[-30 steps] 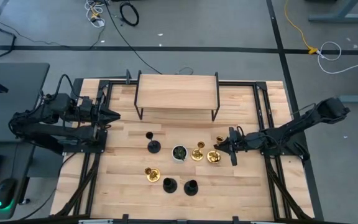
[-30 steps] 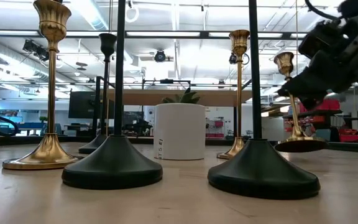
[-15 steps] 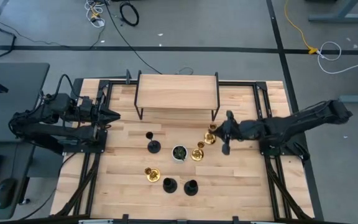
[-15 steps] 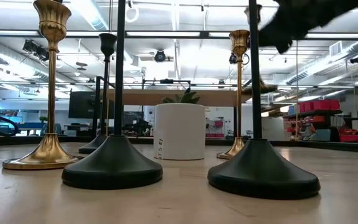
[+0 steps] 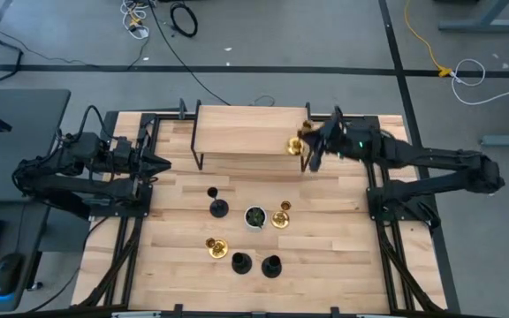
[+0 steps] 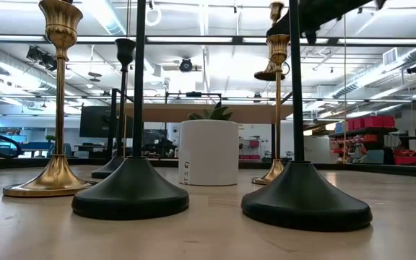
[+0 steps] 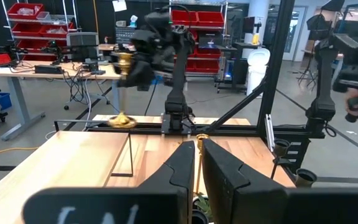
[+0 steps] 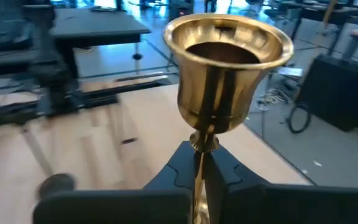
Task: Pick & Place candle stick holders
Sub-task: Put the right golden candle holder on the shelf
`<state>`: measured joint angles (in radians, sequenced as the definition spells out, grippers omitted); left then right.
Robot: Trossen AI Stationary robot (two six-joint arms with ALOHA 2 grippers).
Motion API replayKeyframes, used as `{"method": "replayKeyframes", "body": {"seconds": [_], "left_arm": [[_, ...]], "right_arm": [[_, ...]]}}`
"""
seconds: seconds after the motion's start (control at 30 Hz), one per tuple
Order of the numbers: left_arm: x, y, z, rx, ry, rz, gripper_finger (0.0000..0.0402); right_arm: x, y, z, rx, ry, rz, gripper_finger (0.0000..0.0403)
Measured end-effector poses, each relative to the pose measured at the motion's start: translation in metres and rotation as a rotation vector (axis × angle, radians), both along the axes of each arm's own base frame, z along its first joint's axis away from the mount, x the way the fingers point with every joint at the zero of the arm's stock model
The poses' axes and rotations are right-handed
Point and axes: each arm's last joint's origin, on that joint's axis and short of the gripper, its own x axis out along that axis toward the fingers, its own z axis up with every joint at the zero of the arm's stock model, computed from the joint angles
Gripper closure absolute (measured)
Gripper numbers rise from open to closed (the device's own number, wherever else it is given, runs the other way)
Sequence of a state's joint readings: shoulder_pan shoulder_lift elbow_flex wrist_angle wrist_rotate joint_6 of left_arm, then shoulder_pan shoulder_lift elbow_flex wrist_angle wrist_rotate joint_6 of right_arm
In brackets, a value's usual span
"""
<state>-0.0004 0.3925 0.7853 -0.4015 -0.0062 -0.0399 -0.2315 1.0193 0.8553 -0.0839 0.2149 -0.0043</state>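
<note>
One shiny gold candle stick holder is up in the air at the right end of the raised wooden shelf, your right gripper clamped on its thin stem. Five more holders stand on the wooden table: two gold, three black. Between them, the small white-rimmed round pot shows dark green inside. Your left gripper waits at the table's left edge, fingers nearly together, holding nothing.
</note>
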Motion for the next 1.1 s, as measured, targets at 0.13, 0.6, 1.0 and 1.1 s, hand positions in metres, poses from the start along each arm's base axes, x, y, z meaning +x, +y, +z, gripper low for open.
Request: {"method": "replayKeyframes", "body": {"seconds": [0.13,0.6,1.0,1.1], "left_arm": [[0.000,0.001,0.000,0.001,-0.002,0.023,0.0367],[0.000,0.001,0.000,0.001,-0.001,0.045,0.0367],[0.000,0.001,0.000,0.001,-0.001,0.045,0.0367],[0.000,0.001,0.000,0.001,-0.001,0.045,0.0367]], "right_arm": [[0.003,-0.043,0.004,0.013,-0.027,-0.035,0.0399],[0.019,-0.137,-0.022,0.088,0.061,-0.103,0.0399],[0.012,-0.153,-0.029,0.107,0.070,-0.134,0.0399],[0.012,-0.153,-0.029,0.109,0.072,-0.134,0.0399]]}}
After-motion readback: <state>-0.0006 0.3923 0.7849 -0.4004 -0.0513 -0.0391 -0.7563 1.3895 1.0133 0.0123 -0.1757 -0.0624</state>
